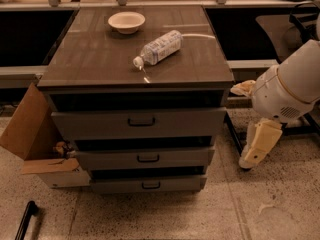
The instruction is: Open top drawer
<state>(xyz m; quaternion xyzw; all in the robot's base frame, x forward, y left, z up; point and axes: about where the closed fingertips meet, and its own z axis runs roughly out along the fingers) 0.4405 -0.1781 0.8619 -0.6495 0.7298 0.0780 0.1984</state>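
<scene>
Top drawer (139, 128), matte grey; cabinet top (100, 59), dark brown, wood-grained; bowl (126, 22), cream; bottle (159, 47), clear, white cap; cardboard box (27, 129), tan; floor (150, 214), speckled beige; gripper (257, 146), cream, low at right.

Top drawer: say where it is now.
Camera view, centre: the top drawer sits just under the cabinet top, above two narrower drawers; the gripper hangs off its right.

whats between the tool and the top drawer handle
Camera view: the bare grey front of the top drawer and a dark slanted bar beside the cabinet. The tool hangs low, to its right.
</scene>
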